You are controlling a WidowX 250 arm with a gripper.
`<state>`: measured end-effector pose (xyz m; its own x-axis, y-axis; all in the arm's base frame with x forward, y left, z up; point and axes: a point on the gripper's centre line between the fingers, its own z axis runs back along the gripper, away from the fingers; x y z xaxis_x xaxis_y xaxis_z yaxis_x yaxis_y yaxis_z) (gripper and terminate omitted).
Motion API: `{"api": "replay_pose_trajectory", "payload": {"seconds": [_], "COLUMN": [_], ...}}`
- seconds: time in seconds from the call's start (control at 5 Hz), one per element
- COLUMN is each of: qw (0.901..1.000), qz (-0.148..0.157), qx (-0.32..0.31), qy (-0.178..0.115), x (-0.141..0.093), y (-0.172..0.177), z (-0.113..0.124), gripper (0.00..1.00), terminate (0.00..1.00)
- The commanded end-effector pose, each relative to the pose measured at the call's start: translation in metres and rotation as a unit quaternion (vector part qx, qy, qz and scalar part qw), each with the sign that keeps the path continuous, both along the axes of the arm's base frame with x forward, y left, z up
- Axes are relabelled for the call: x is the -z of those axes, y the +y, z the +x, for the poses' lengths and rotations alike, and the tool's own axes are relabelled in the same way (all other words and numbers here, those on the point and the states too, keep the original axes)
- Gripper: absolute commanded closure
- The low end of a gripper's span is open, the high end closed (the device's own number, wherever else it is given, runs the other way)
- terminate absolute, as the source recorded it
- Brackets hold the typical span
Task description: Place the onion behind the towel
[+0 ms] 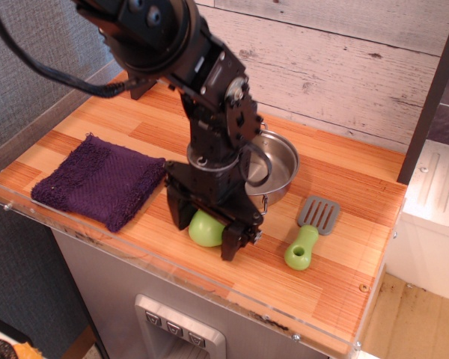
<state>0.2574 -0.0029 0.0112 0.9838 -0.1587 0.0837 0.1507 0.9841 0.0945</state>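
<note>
One view only: observation.image, looking down at an angle on the desk (pixel 344 247).
Onions: one, the onion (pixel 206 229), light green and smooth, lying on the wood near the front edge, just right of the towel and just in front of the pot.
Towels: one, the towel (pixel 97 179), dark purple knit, flat at the left end of the desk, its right corner near the pincer but apart from it.
Pots: one steel pot (pixel 273 166), upright behind the onion, open mouth upward.
Spatulas: one spatula (pixel 308 232) with a grey slotted blade and a green handle, lying right of the onion and apart from it.
Arms: one black arm, coming in from the upper left and pointing straight down.
Pincer: one, the pincer (pixel 206 229), lowered around the onion with one black finger on its left and one on its right, tips at or very near the wood; the jaws stand narrow about the onion, though whether they press it cannot be told.
Hidden: the upper part of the onion lies behind the pincer body; the left rim of the pot is covered by the arm.
Cut off: the arm's upper links leave the top edge.
Hard to make out: the onion's pointed tip does not show.
</note>
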Motion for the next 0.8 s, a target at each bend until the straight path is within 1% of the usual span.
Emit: {"api": "replay_pose_trajectory", "payload": {"seconds": [0.0,0.2,0.4,0.6], "qw": [0.9997,0.9989,0.9959,0.9935], "qz": [-0.011,-0.017,-0.057,-0.065], "qx": [-0.008,0.005,0.010,-0.026], "qy": [-0.022,-0.043,-0.070,-0.090], "x": [-0.004,-0.025,-0.073,-0.115], "y": [0.007,0.000,0.007,0.042], "z": [0.004,0.002,-0.003,0.014], "gripper": [1.00,1.00,1.00,1.00], "terminate": [0.00,0.00,0.00,0.00]}}
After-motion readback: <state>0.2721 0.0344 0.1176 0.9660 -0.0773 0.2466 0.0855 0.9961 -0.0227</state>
